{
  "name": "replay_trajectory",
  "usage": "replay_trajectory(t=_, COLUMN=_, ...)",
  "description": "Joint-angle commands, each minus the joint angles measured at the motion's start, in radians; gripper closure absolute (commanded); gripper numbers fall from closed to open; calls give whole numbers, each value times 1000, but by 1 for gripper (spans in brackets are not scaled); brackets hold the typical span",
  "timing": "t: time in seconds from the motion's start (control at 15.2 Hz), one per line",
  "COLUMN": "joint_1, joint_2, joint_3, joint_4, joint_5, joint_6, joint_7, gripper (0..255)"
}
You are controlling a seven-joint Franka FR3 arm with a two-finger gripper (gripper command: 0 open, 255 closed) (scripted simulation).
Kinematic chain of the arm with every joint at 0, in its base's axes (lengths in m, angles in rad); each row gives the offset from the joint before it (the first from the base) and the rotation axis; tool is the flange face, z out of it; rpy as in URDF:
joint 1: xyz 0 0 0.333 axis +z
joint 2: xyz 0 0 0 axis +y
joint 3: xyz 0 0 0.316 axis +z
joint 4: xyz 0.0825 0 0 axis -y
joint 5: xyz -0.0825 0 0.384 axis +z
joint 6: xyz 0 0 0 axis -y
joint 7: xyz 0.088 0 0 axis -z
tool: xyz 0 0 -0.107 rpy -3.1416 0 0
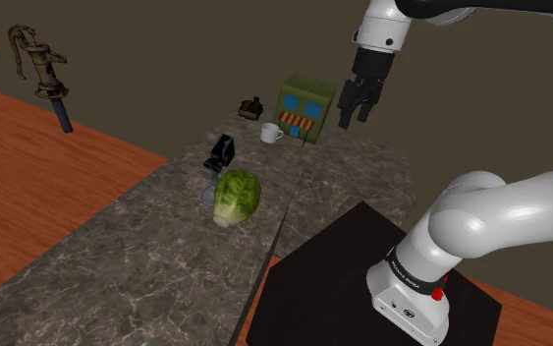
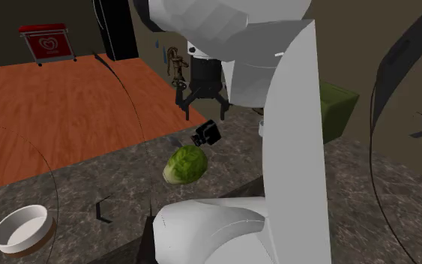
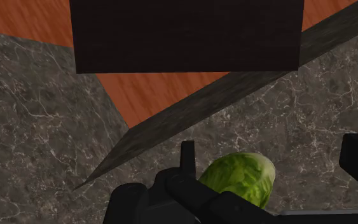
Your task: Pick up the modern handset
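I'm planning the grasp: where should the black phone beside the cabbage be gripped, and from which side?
Probably grip the phone by its upper half, across its narrow sides, coming down from above. It seems propped at a tilt on the counter, and the cabbage sits close in front in the shoulder view, crowding a low approach. The end effector is open.

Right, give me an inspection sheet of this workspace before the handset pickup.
Surface: dark veined stone counter, two slabs meeting at a seam.
Job's things: black handset on the counter beside the cabbage, not gripped.
Clutter: green cabbage; white mug; green toy house; white bowl.
Grippers: gripper open, in the air above the counter, holding nothing.
Cables: nothing seen.
Surroundings: reddish wood floor; old hand pump; red freezer cart; black stand under the arm.
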Motion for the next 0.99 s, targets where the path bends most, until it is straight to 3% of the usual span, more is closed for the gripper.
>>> replay_trajectory(t=0.0, joint_1=0, joint_2=0, joint_3=0, joint_4=0, joint_5=0, joint_6=0, joint_7=0, gripper=0)
replay_trajectory(t=0.46, joint_1=-10, joint_2=143, joint_3=115, joint_4=-59, joint_5=105, joint_6=245, joint_7=235, gripper=0)
replay_trajectory(t=0.92, joint_1=-31, joint_2=366, joint_3=219, joint_4=-36, joint_5=160, joint_6=497, joint_7=461, gripper=0)
